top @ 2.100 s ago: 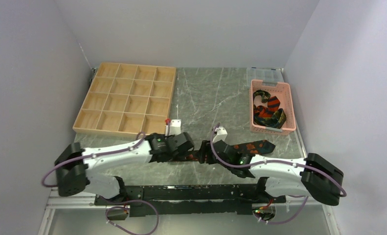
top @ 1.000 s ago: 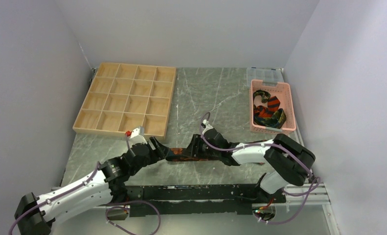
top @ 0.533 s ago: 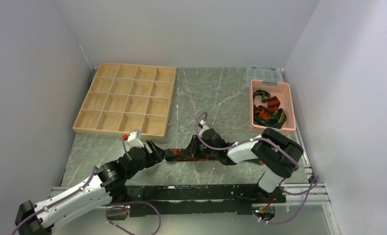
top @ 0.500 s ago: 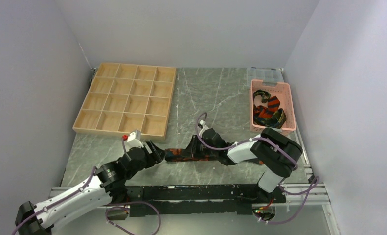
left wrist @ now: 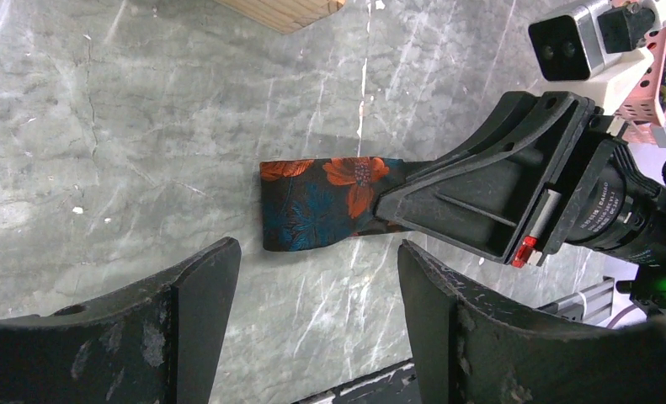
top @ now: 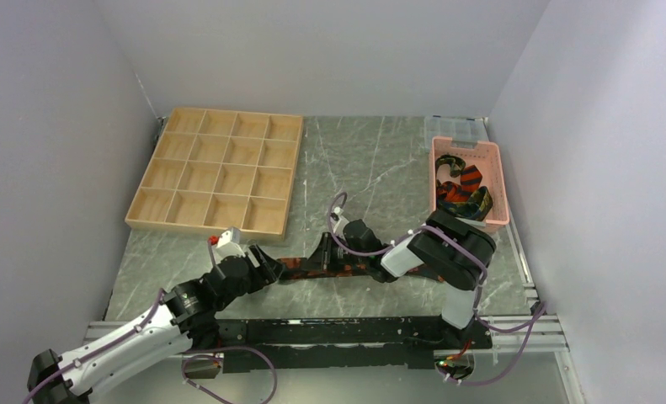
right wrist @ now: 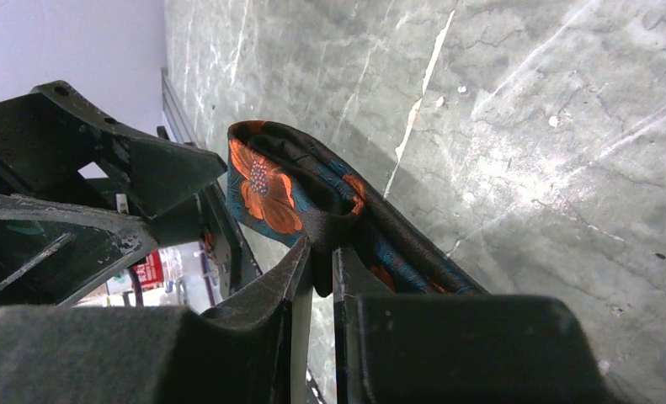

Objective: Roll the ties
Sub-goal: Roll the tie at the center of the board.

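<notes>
Right pincer (right wrist: 317, 252) is squeezed nearly shut on a folded-over bit of the tie (right wrist: 270, 181), holding a little hump of fabric up off the table (right wrist: 523, 126). My guess is that's the start of the roll: pinch the end, then turn it over itself. Left pincer (left wrist: 317, 257) is spread wide with nothing in it, hovering low just off the tie's blunt end, probably to steady the fabric once the rolling starts. The rest of the tie lies on the near part of the table between the arms. Further out, the pink basket (top: 472, 222) on the right holds a tangle of other ties (top: 460, 192). The wooden tray (top: 214, 162) on the left has nothing in its compartments, likely where rolled ones go.
</notes>
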Robot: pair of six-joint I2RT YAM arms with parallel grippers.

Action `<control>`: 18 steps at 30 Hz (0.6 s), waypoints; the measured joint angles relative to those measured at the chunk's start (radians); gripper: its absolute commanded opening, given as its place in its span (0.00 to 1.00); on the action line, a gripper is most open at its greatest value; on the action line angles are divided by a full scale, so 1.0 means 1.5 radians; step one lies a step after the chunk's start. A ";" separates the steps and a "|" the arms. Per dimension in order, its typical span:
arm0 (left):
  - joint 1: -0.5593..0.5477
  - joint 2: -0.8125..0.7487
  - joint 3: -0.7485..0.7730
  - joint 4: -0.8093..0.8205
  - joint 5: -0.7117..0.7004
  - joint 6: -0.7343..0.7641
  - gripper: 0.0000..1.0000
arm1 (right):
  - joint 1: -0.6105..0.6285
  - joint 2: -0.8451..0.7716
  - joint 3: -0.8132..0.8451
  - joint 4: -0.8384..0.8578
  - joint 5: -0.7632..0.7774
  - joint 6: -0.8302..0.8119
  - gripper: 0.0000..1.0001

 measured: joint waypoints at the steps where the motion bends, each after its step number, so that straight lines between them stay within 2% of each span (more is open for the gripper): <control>1: 0.000 0.001 0.000 0.000 0.001 0.000 0.74 | -0.001 0.005 0.001 0.004 -0.003 0.002 0.10; 18: 0.002 0.055 -0.001 -0.034 -0.005 0.003 0.75 | -0.008 0.046 0.016 0.025 -0.021 -0.003 0.11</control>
